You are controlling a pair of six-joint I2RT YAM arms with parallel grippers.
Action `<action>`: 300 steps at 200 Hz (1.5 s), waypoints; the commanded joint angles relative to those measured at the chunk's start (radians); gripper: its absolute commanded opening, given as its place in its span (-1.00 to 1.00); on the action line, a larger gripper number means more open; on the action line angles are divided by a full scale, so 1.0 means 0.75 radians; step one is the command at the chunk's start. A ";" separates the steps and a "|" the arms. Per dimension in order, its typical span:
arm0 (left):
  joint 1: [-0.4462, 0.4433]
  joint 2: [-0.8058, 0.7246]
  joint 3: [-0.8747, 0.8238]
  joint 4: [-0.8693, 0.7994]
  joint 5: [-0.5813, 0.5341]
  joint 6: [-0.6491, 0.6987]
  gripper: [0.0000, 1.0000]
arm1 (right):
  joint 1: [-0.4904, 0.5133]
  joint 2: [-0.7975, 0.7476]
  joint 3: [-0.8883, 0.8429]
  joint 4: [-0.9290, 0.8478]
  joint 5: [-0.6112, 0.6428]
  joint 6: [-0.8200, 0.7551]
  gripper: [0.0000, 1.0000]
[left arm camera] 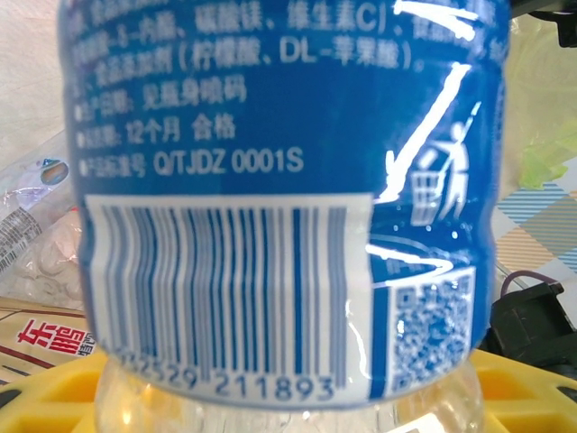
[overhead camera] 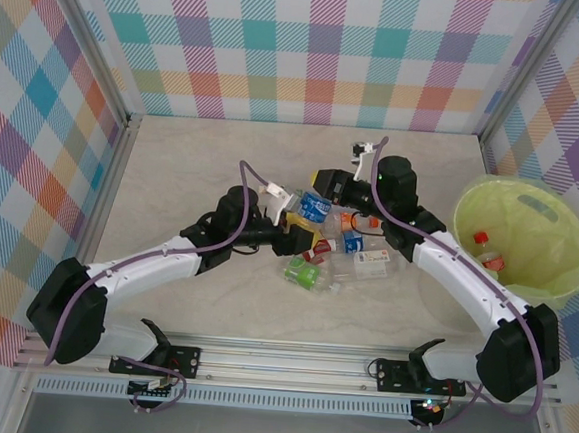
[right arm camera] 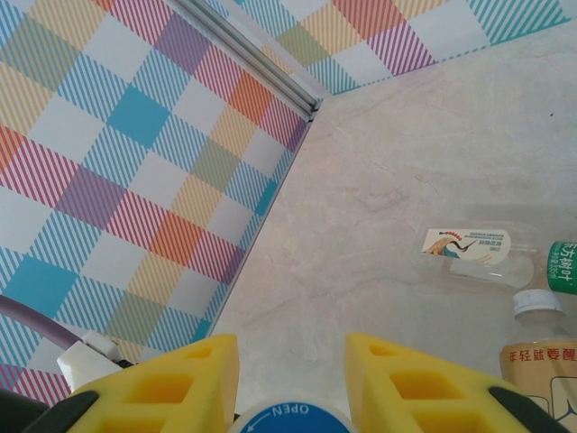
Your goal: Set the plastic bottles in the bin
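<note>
Mid-desk, the left pincer (overhead camera: 296, 227), its tips cut off in the wrist view, is closed on a blue-labelled bottle (left arm camera: 279, 198). The right pincer (right arm camera: 293, 379) stands parted on either side of a blue cap (right arm camera: 290, 417) marked OPEN and grips it. Loose plastic bottles (overhead camera: 331, 260) crowd just below, several hard to make out. At right, the bin (overhead camera: 557, 253) holds at least 1 more. The desk (overhead camera: 204, 160) is pale and marbled, with plaid walls (overhead camera: 303, 47) around it.
</note>
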 commanded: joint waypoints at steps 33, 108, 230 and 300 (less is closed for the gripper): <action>-0.016 0.011 0.066 0.004 -0.053 -0.070 0.72 | 0.013 -0.052 0.014 -0.016 -0.040 -0.093 -0.77; -0.012 -0.188 -0.083 0.108 -0.236 -0.061 1.00 | 0.011 -0.172 0.020 -0.131 0.101 -0.176 -1.00; -0.011 -0.268 -0.214 0.134 -0.751 -0.183 1.00 | 0.011 -0.593 0.175 -0.561 0.915 -0.626 -1.00; -0.011 -0.182 -0.166 0.134 -0.716 -0.226 1.00 | 0.011 -0.736 0.214 -0.356 1.278 -1.013 -1.00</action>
